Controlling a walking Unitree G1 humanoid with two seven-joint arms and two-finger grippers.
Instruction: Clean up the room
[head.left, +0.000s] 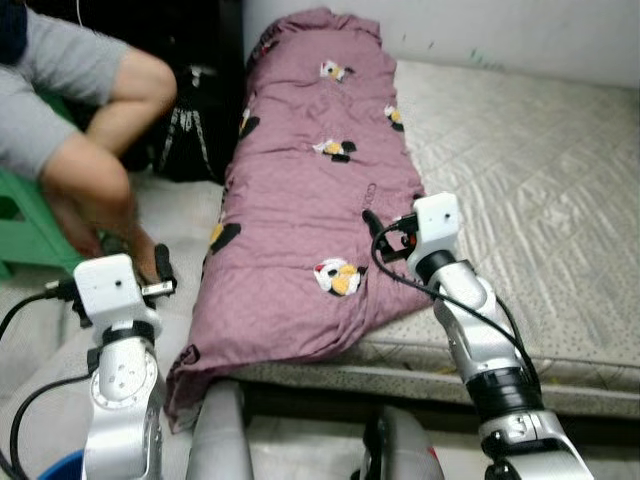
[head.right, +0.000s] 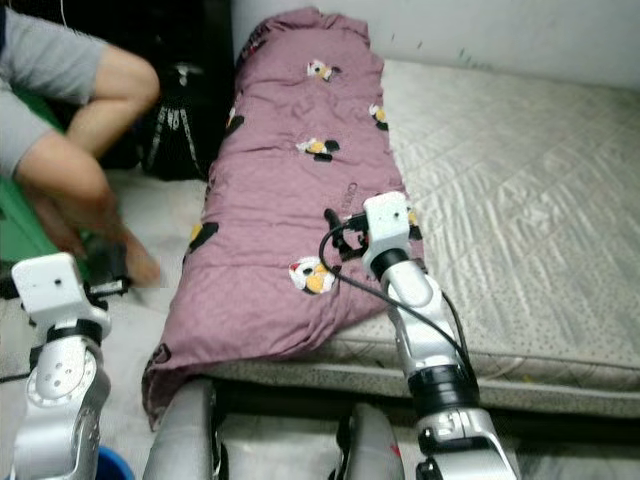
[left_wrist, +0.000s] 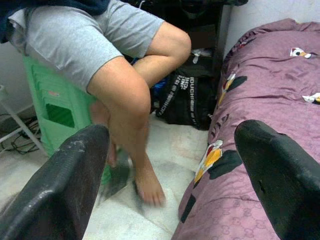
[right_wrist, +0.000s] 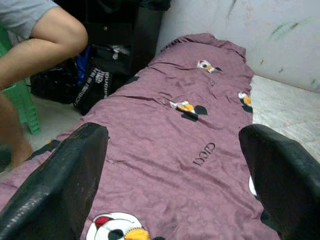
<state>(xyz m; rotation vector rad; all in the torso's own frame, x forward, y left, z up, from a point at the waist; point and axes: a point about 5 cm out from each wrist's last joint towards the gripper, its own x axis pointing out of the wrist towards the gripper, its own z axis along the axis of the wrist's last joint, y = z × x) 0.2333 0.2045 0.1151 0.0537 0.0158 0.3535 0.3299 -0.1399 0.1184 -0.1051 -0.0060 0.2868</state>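
A mauve quilt (head.left: 310, 190) printed with small cartoon figures is seen folded into a long strip along the left edge of a grey quilted mattress (head.left: 520, 180), running from the top centre of the left eye view down to the lower centre, where its near corner hangs over the mattress edge toward the pale floor (head.left: 190, 215). The right gripper (right_wrist: 175, 175) is held just above the near half of the quilt, right of centre in the left eye view; in the right wrist view its 2 black fingers (right_wrist: 65, 175) are spread wide, with nothing held between them and the quilt's fabric seen in the gap. The left gripper (left_wrist: 170, 170) is positioned at the lower left of the left eye view, above the floor beside the bed; its fingers (left_wrist: 60, 180) are likewise spread wide and nothing is held. In the upper left of the frame a person in grey shorts (head.left: 60, 75) is seated on a green plastic stool (left_wrist: 50, 107), with bare legs (left_wrist: 127, 95) bent and a foot (left_wrist: 149, 185) placed on the floor close to the left gripper. A black bag (head.left: 195, 135) with white lettering is seen on the floor between the person and the bed, against a dark background.
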